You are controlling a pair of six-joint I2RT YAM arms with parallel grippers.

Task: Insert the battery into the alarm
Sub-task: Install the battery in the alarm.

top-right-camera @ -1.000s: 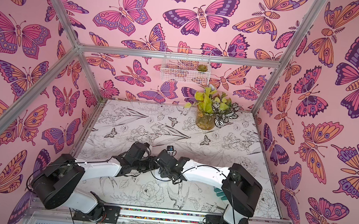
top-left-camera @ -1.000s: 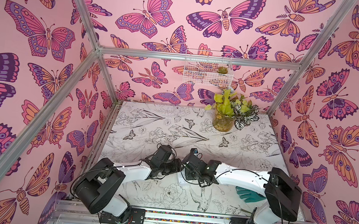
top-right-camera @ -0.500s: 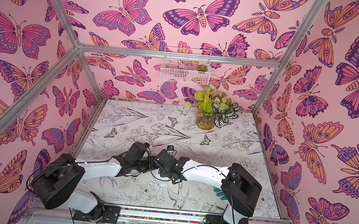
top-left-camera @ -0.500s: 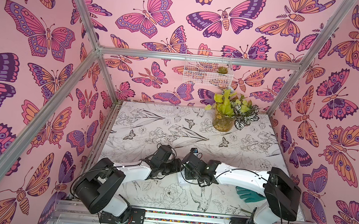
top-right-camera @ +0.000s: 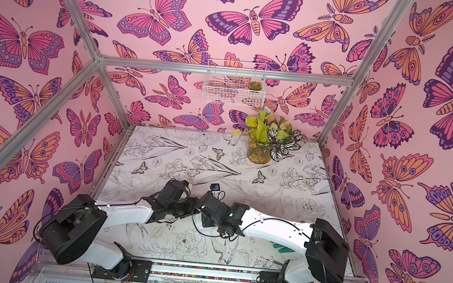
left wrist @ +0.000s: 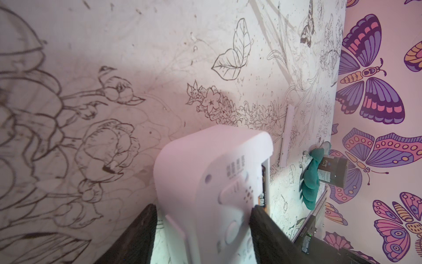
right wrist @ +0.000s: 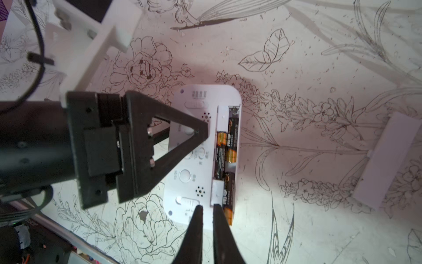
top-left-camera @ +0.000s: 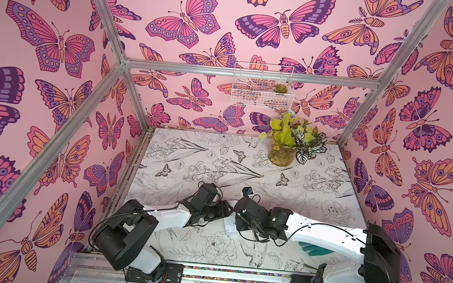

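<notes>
Pink butterfly walls (top-left-camera: 37,99) box in your whole cell. Under them is the tabletop (top-left-camera: 217,158), white with black line-drawn flowers. Your left arm (top-left-camera: 166,216) and right arm (top-left-camera: 324,235) both reach in low near the front edge, with the wrists almost meeting in the middle.

On the back wall there's a wire basket (top-left-camera: 261,94) with a little succulent (top-left-camera: 281,88) in it. Just below that, a leafy plant (top-left-camera: 292,129) stands in a glass jar (top-left-camera: 281,156). A teal glove (top-left-camera: 313,250) pokes out from under your right arm.

The alarm (right wrist: 201,164) is right between the two wrists, back side up. In a top view you only get a white sliver of it (top-left-camera: 228,223). I can't tell whether it's flat on the tabletop or raised a touch.

Your left hand (left wrist: 202,208) is partway open and clamped on the alarm's body, one finger against each side. Your right hand (right wrist: 207,206) is pinched nearly together with just a slit between the fingers and nothing in it. Its tips are over the alarm's short end, just beside the battery bay.

A white plastic strip (right wrist: 388,164) lies flat on the tabletop, well apart from the alarm. Black-and-copper batteries (right wrist: 220,157) sit in the open bay along one long edge of the alarm.
</notes>
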